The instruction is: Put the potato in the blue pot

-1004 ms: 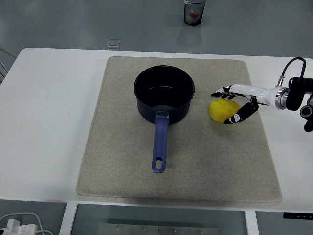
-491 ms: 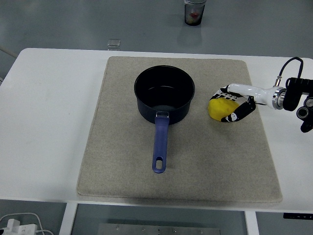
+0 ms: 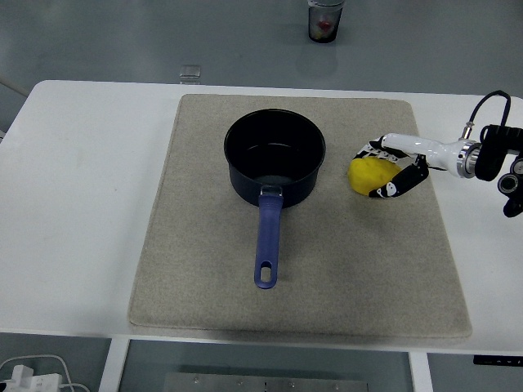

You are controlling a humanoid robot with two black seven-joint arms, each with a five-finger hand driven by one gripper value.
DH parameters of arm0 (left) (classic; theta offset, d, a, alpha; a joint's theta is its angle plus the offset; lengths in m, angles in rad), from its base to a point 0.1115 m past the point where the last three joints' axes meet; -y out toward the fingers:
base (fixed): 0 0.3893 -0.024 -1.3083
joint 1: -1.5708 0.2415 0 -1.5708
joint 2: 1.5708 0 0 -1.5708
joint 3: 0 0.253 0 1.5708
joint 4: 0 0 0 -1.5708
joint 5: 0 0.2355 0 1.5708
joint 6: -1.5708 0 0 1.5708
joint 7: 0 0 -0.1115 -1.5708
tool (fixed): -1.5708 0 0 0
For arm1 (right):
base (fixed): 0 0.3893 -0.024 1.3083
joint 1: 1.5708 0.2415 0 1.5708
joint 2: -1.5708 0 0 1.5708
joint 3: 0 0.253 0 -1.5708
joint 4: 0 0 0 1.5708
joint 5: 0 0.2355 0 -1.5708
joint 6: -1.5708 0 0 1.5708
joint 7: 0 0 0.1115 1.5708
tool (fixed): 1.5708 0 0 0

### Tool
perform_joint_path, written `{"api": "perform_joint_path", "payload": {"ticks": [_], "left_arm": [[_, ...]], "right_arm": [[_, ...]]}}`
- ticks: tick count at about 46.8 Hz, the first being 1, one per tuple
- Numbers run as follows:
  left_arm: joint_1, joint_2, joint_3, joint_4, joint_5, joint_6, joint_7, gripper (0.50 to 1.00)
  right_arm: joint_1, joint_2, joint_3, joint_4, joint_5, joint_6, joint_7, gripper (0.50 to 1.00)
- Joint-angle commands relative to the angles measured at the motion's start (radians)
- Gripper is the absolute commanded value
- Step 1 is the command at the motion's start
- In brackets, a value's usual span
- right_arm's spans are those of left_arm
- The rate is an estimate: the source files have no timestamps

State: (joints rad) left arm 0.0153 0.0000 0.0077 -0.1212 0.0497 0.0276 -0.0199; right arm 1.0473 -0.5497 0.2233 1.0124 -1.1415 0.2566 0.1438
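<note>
Your right hand (image 3: 391, 170) has closed around the potato (image 3: 372, 175) in the last 1 second and now grips it, slightly nearer the blue pot (image 3: 274, 158). The potato is just right of the pot, barely off the mat (image 3: 204, 269). Lifting has begun.

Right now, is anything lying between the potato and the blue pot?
No. In the head view only bare mat separates the potato, held by the right hand, from the blue pot.
</note>
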Motion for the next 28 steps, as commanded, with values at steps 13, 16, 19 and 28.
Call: {"api": "perform_joint_path", "payload": {"ticks": [13, 16, 19, 28], "left_arm": [[0.000, 0.000, 0.000, 0.000, -0.001, 0.000, 0.000, 0.996], [0.000, 0.000, 0.000, 0.000, -0.001, 0.000, 0.000, 0.996], [0.000, 0.000, 0.000, 0.000, 0.001, 0.000, 0.000, 0.996], [0.000, 0.000, 0.000, 0.000, -0.001, 0.000, 0.000, 0.996]], "right_arm": [[0.082, -0.032, 0.007, 0.000, 0.078, 0.012, 0.039, 0.500], [0.112, -0.032, 0.005, -0.002, 0.121, 0.013, 0.039, 0.500], [0.138, -0.030, 0.005, -0.002, 0.163, 0.016, 0.039, 0.500], [0.197, -0.012, 0.004, -0.014, 0.275, 0.023, 0.039, 0.500]]}}
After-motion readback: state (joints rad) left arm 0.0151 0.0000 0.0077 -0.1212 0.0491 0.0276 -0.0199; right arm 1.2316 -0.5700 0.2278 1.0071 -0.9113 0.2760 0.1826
